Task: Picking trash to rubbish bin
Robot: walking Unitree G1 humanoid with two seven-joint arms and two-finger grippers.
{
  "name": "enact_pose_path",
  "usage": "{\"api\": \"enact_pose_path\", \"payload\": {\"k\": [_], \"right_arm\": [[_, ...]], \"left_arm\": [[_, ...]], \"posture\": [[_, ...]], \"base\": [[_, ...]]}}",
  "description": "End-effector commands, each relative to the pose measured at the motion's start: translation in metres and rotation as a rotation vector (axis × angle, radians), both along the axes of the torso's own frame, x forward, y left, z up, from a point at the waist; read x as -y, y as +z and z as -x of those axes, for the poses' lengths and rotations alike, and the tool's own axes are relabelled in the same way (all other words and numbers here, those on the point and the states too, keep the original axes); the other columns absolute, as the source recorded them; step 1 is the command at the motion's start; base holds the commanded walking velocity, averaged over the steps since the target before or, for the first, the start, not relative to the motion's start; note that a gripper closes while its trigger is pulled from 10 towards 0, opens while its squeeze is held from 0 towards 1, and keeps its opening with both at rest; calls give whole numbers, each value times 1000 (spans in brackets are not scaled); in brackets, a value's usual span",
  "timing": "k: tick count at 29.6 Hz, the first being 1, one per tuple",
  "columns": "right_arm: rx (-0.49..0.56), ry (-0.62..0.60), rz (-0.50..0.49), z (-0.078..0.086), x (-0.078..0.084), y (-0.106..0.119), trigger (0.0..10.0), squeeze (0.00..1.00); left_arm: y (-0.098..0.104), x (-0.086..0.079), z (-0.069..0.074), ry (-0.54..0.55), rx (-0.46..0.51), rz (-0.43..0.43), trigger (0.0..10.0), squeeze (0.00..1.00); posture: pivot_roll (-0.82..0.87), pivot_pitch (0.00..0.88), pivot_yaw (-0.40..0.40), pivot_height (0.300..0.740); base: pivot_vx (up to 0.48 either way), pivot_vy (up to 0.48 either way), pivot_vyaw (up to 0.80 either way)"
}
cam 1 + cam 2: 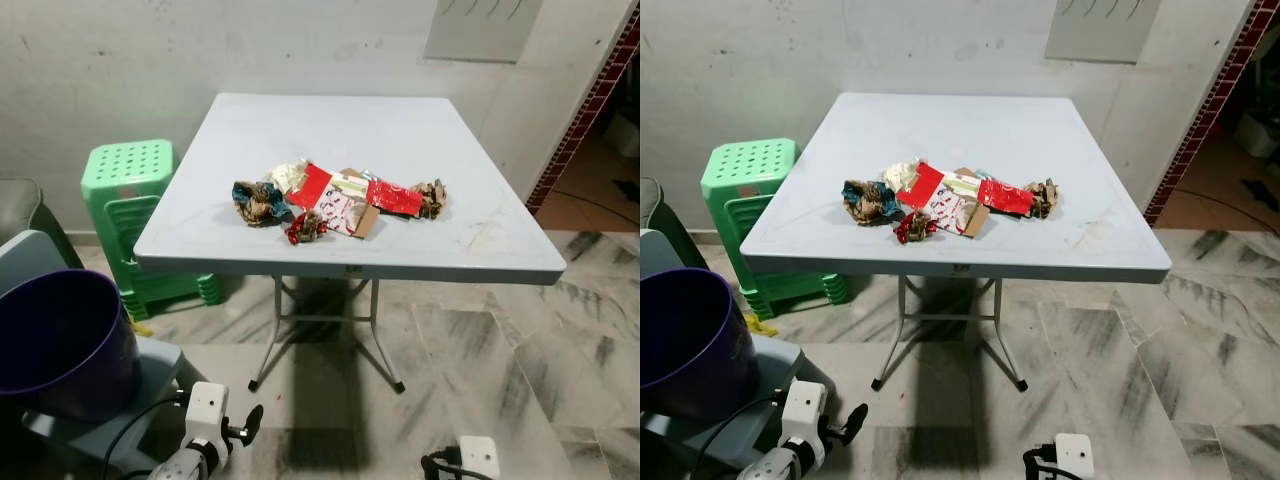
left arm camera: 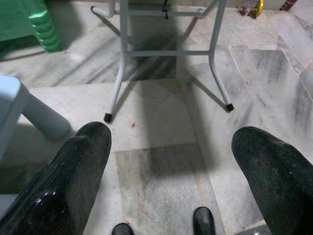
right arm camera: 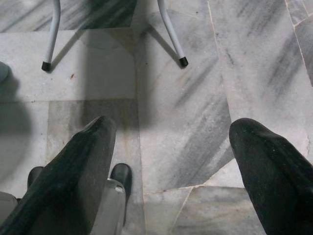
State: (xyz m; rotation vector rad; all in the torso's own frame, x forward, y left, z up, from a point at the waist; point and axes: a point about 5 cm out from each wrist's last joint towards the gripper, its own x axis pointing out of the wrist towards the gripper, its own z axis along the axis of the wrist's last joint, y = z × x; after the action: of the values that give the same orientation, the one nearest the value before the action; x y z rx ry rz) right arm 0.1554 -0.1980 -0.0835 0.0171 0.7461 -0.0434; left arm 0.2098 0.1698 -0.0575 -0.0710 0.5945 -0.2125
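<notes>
- Left gripper [image 2: 171, 161]: jaws spread wide and holding nothing; between the fingers only marble floor [image 2: 161, 161] and the table's legs show. The arm hangs low at the robot's left side, beside the bin, pointing down.
- Right gripper [image 3: 168, 161]: jaws likewise wide apart and empty, aimed at the floor in front of the table's feet. The arm is low at the robot's right side.
- Rubbish bin [image 1: 60, 340]: dark purple, round, mouth up, resting on a grey seat on the robot's left, near the left arm. Its inside is too dark to read. Judged: parked within easy reach for drops.
- Trash [image 1: 335, 200]: a cluster of crumpled wrappers, red packets and brown scraps lying mid-table, towards the near edge, the pieces touching or overlapping.
- Table [image 1: 480, 130]: pale, square, on folding metal legs, directly ahead against the wall.
- Green stool [image 1: 130, 200]: stacked plastic, left of the table, behind the bin.
- Judgement: the trash sits well apart from both grippers and from the bin; reaching it calls for raising an arm above table height.
</notes>
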Motion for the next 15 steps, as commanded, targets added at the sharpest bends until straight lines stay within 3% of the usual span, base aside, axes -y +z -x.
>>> {"api": "enact_pose_path", "payload": {"k": [1, 15], "right_arm": [[-11, -7, 6, 1, 2, 0, 10000, 0], [-8, -4, 6, -1, 2, 0, 10000, 0]], "left_arm": [[-1, -1, 0, 12, -11, 1, 10000, 0], [-1, -2, 0, 17, -21, -4, 10000, 0]], "posture": [[-79, 56, -41, 740], [-80, 56, -40, 740]], "base": [[0, 0, 0], [0, 30, 0]]}}
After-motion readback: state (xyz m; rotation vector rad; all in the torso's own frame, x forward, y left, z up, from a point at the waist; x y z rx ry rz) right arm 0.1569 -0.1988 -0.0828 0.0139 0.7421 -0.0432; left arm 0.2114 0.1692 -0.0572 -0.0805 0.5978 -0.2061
